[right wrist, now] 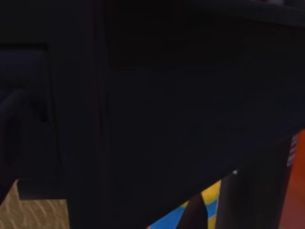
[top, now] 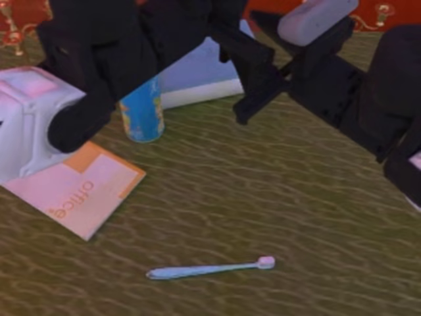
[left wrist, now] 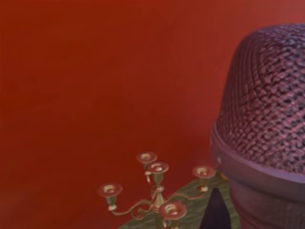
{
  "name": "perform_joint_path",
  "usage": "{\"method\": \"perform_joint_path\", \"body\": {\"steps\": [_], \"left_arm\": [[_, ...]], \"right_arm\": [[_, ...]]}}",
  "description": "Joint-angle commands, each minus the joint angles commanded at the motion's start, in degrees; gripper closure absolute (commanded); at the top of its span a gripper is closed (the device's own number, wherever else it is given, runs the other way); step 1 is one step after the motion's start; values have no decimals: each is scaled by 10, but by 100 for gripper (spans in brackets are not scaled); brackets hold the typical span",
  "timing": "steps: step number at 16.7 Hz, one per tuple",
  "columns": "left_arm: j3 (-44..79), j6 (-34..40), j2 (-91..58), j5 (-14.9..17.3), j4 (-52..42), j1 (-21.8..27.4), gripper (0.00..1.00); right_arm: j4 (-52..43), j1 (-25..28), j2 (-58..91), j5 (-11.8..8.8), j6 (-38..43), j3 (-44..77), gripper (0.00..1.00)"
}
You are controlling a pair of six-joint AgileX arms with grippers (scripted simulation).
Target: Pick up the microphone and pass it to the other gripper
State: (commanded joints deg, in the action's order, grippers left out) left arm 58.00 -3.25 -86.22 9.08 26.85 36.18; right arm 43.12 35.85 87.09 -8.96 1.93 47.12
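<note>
Only the left wrist view showed the mic (left wrist: 267,124): mesh head close up, beside a candelabra (left wrist: 157,191). Top view hid it where both arms met above the can (top: 143,112). Finger state: cannot tell.

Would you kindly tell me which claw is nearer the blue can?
Left. The left claw reaches over the table just above and right of the blue can; the right claw sits farther right.

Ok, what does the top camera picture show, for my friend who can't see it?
Two big black robot arms meet above the back of a greenish table. Below them are a blue can, an orange and white booklet on the left and a light-blue toothbrush near the front.
</note>
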Motion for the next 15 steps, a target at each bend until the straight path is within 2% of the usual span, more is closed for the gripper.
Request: {"method": "perform_joint_path", "body": {"steps": [1,2,11,15], "left_arm": [[0,0,0,0,0,0,100],[0,0,0,0,0,0,100],[6,-4,5,-4,-1,-2,100],[-14,-4,27,26,-5,-37,100]], "right_arm": [[0,0,0,0,0,0,2],[0,0,0,0,0,0,0],[-1,-3,4,1,-2,-8,0],[-13,-12,-60,-8,-2,-61,0]]}}
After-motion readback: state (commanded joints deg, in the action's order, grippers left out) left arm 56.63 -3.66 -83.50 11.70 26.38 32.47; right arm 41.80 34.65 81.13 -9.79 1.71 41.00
